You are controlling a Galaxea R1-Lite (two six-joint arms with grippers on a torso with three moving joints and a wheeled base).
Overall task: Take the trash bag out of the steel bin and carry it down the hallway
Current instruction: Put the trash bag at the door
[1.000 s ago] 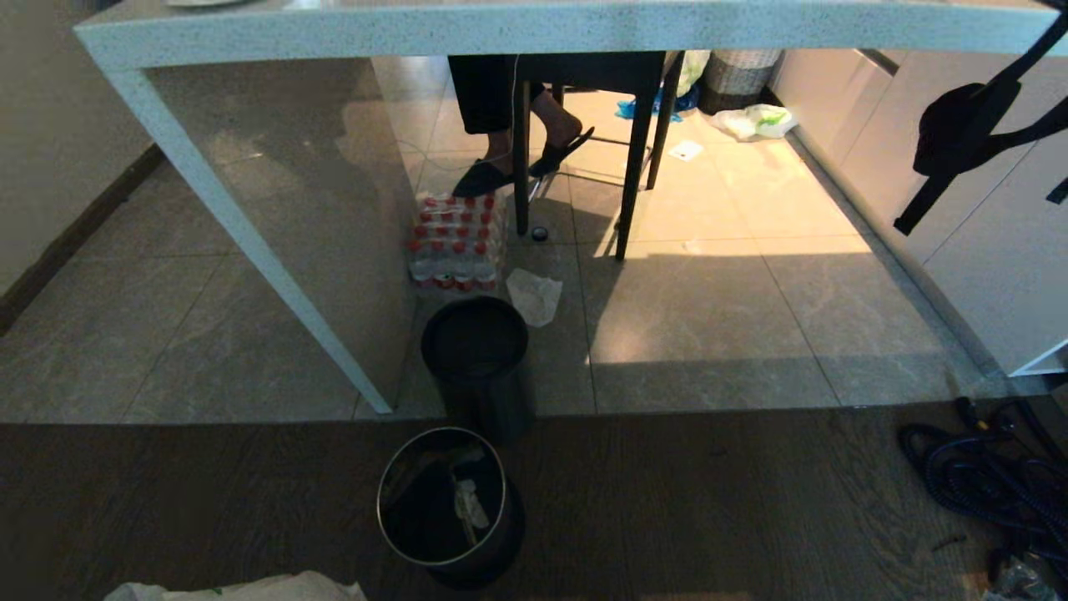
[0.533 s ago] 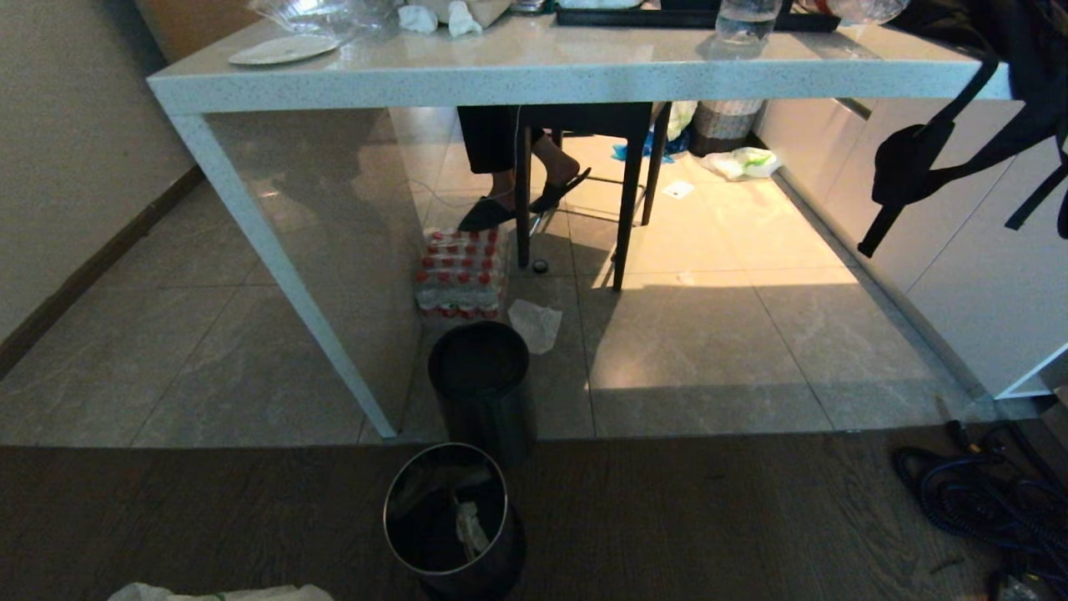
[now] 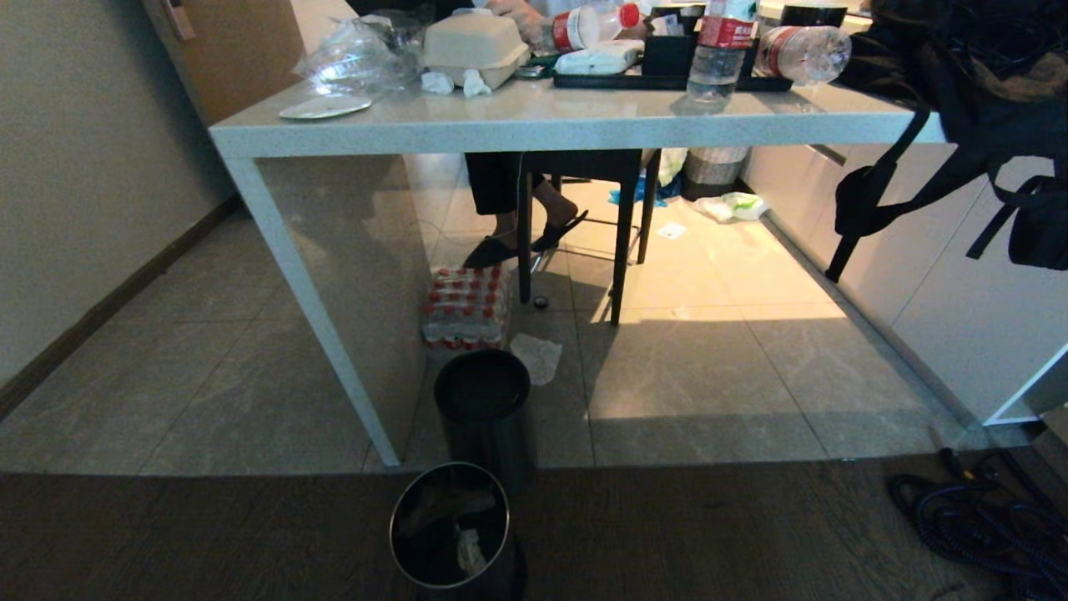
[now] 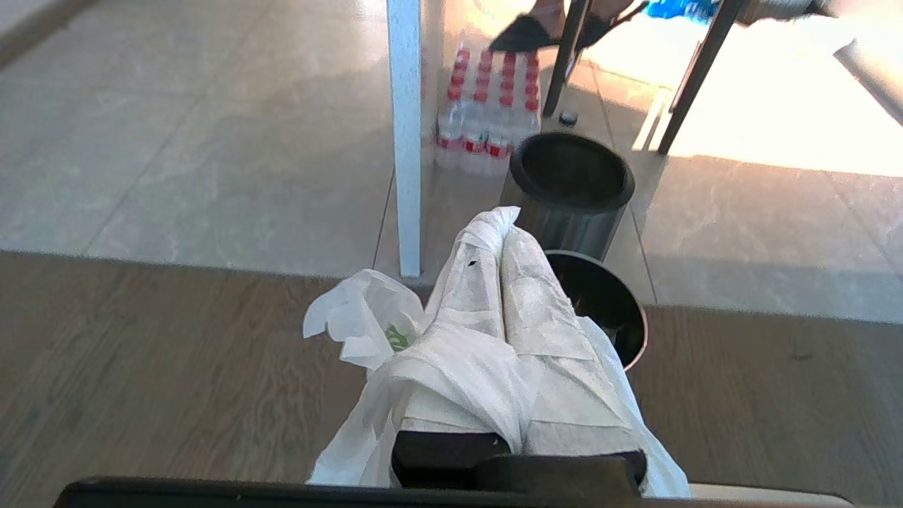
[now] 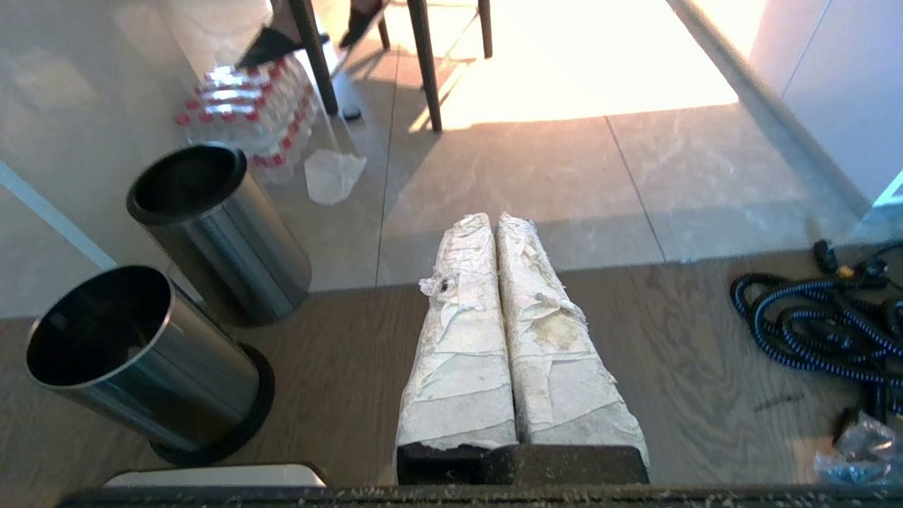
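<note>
The steel bin [image 3: 397, 524] with its bright rim stands on the wood floor at the bottom of the head view, dark inside with a bit of litter. In the left wrist view it shows as the steel bin [image 4: 630, 337] just past my fingertips. My left gripper [image 4: 502, 220], its fingers wrapped in white tape, is shut on the trash bag [image 4: 356, 326], a thin white bag with green print that drapes over the fingers. My right gripper [image 5: 496, 222] is shut and holds nothing, to the right of the steel bin [image 5: 152, 384]. The hallway is out of view.
A black-rimmed steel bin [image 3: 484, 396] stands behind the bright-rimmed one by the table leg [image 3: 309, 309]. A bottle pack [image 3: 465, 309], a white wrapper scrap [image 3: 538, 357], a seated person's feet [image 3: 521, 242] and a chair lie beyond. Coiled cable [image 3: 976, 517] lies right.
The head camera has tilted up: the whole scene slid down, the cluttered tabletop came into view and the bag left the bottom edge. The bins have not moved.
</note>
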